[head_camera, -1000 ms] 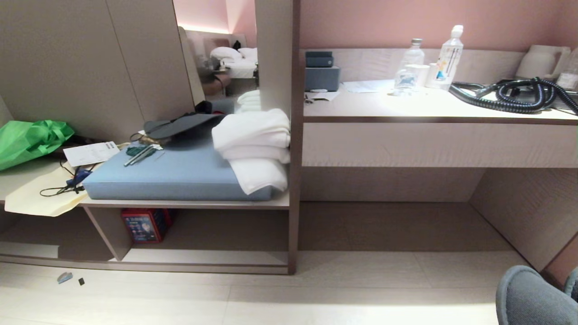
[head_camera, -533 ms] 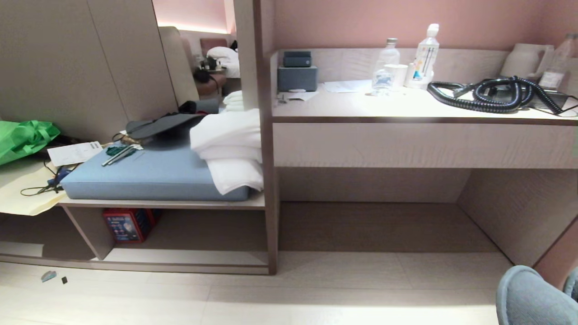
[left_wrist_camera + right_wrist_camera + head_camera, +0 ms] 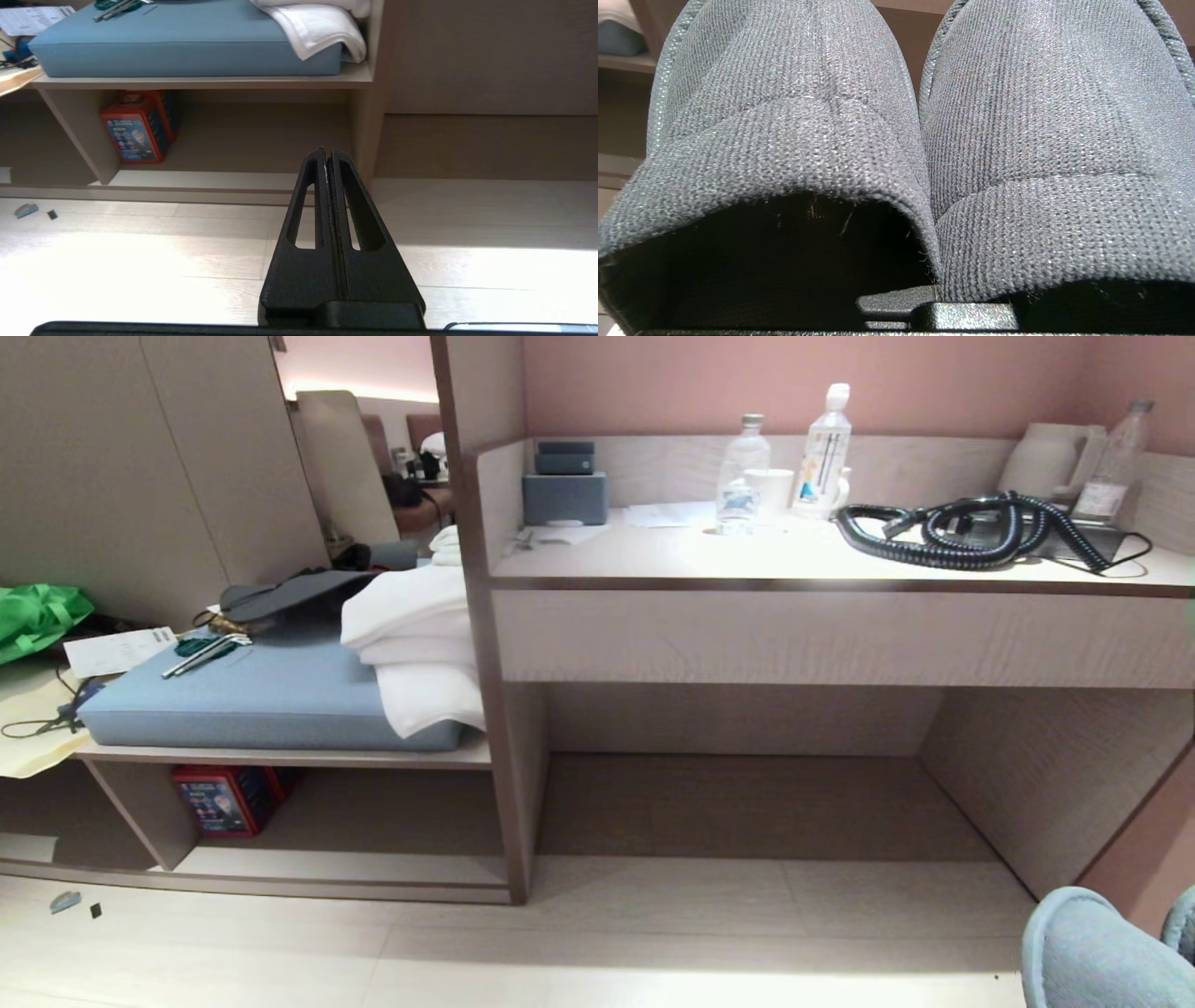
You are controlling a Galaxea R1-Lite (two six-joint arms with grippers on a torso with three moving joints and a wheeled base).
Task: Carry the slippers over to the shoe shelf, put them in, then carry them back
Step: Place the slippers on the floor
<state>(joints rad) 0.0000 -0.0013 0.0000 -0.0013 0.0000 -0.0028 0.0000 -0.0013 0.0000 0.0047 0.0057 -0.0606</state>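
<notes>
The slippers (image 3: 784,116), a pair in dark grey knit, fill the right wrist view side by side, toes pointing away. My right gripper (image 3: 930,298) is shut on their inner edges where they meet; its fingertips are hidden by the fabric. In the head view only the slippers' rounded toes (image 3: 1088,952) show, at the bottom right corner. The shoe shelf (image 3: 355,868), a low cubby with a pale base board, lies at the lower left under the bench, and also shows in the left wrist view (image 3: 210,179). My left gripper (image 3: 327,154) hangs shut and empty above the floor.
A red box (image 3: 222,800) stands in the cubby's left end. On the bench above lie a blue cushion (image 3: 261,700) and folded white towels (image 3: 415,644). To the right, a desk (image 3: 822,560) carries bottles and a coiled black hose (image 3: 962,532), with a floor-level recess (image 3: 747,803) beneath.
The whole head view has slid to the left, so the camera has moved to the right. The slippers keep their place in the bottom right corner.
</notes>
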